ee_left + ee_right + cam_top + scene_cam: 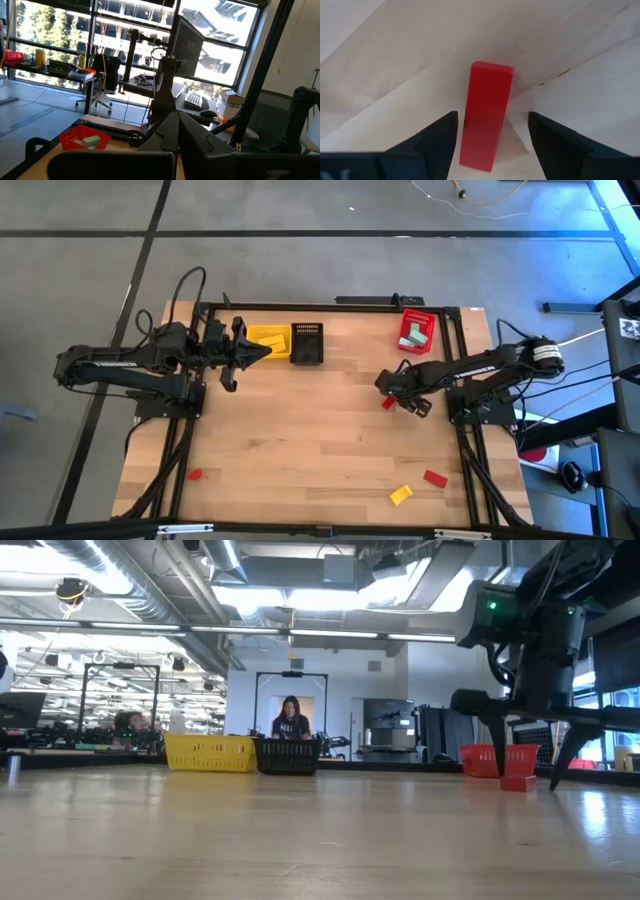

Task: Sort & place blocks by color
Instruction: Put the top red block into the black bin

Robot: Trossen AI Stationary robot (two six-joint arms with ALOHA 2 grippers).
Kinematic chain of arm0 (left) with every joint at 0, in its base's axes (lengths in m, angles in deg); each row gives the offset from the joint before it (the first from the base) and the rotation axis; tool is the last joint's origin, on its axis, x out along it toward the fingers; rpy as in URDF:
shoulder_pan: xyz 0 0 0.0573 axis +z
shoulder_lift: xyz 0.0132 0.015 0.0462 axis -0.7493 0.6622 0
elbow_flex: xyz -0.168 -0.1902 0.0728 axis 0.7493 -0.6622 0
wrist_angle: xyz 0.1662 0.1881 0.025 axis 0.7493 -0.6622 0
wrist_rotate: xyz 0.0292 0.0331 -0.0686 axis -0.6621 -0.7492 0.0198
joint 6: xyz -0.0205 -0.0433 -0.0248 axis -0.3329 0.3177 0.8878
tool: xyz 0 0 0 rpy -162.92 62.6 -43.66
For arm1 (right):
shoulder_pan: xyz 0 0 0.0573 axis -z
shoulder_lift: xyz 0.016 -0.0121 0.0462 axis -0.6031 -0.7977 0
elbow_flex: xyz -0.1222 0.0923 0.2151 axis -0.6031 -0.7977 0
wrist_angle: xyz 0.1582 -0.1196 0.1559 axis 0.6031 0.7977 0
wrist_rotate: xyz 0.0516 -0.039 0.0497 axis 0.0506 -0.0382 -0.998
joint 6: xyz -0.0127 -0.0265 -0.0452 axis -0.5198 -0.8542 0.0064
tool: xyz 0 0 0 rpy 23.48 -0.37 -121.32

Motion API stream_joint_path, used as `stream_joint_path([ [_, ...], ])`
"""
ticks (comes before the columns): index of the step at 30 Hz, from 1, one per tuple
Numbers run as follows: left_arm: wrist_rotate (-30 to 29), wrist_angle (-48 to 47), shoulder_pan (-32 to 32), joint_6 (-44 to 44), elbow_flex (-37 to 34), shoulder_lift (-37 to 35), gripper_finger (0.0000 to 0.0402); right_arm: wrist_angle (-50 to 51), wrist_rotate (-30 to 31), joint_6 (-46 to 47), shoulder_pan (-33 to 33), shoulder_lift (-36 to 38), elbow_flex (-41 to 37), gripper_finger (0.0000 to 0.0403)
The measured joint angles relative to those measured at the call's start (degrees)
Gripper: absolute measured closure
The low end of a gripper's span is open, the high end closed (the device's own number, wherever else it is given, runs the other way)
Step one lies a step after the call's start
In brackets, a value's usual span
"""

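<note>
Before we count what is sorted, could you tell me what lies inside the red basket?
In the red basket, pale teal-green blocks lie on the bottom; two or three, the count is unclear. Any red block under them or against the red walls cannot be made out.

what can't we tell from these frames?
- Black basket contents: high view too small, low view blocked by its wall.
- Teal pieces in red basket: count unclear, overlapping.
</note>
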Motion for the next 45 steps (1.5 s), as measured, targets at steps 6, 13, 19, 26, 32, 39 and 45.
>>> stream_joint_path([
  [6, 0.0, -0.6, 0.0, 0.0, 0.0, 0.0, 0.04, -0.4, -0.4, 0.6, 0.0, -2.4, 0.3, 0.0165],
  [13, 1.8, -2.7, 0.0, 0.0, 0.0, 0.0, 0.0401, 0.3, -2.2, -6.5, 0.7, -2.3, 0.3, 0.0281],
  [19, 1.5, -3.7, 0.0, 0.0, 0.0, 0.0, 0.0401, -1.5, -1.5, -22.0, 3.0, -2.5, 2.6, 0.0302],
  [26, 0.3, -3.9, 0.0, -0.4, 0.0, 0.0, 0.0401, -13.5, -3.9, -52.0, 6.9, -2.4, 6.7, 0.0302],
  [32, -2.9, -3.8, 0.0, -0.4, 0.0, 0.0, 0.04, -28.1, -14.4, -73.5, 8.7, -2.9, 6.8, 0.0302],
  [39, -3.0, -3.8, 0.0, 1.5, 0.0, 0.0, 0.0401, -44.5, -22.3, -83.1, 7.6, -5.9, 6.8, 0.0302],
  [45, -6.4, -3.6, 0.0, 2.4, 0.0, 0.0, 0.0401, -64.9, -28.5, -83.0, 7.1, -7.3, 6.8, 0.0302],
])
